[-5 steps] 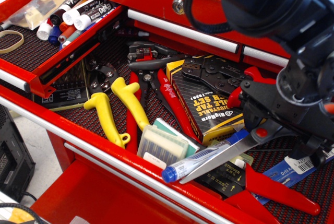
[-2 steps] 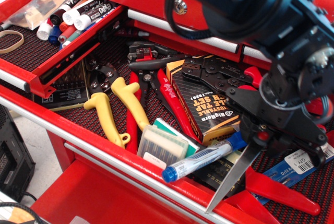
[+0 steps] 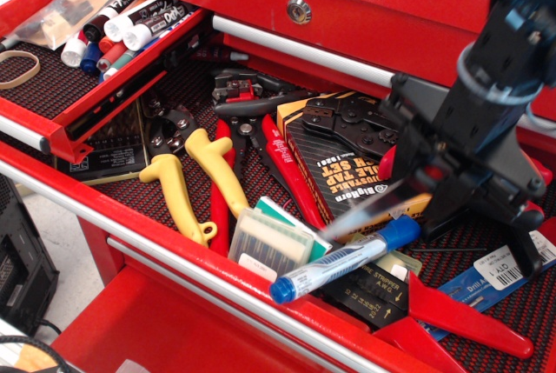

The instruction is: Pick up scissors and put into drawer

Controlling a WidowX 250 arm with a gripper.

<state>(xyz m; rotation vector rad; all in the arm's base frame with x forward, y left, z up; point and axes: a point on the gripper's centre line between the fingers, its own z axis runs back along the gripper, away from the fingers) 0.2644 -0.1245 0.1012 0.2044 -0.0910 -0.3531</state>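
1. Since the earlier frames, the scissors (image 3: 369, 210) have been swung from a steep, point-down hang to a flatter, raised attitude, and the arm has been carried up and to the right
2. The blades are seen motion-blurred, pointing left over the black and yellow tap set box (image 3: 339, 177) and just above the blue marker (image 3: 334, 267); the handles are hidden behind the gripper (image 3: 447, 183)
3. The jaws are judged to be closed on the handle end of the scissors, since the tool is held clear of the clutter, though the contact itself is not shown
4. Stiff, fairly heavy steel is expected, with smooth blades that would slip; hold is best taken at the handles or near the pivot, where the weight can be kept from swinging
5. The open drawer (image 3: 52, 99) at upper left, holding markers (image 3: 130, 25) and a rubber band (image 3: 17, 67), is judged the likely destination, well apart from the scissors
6. Yellow-handled pliers (image 3: 195, 182) and red-handled tools (image 3: 460, 312) are left lying in the tray below
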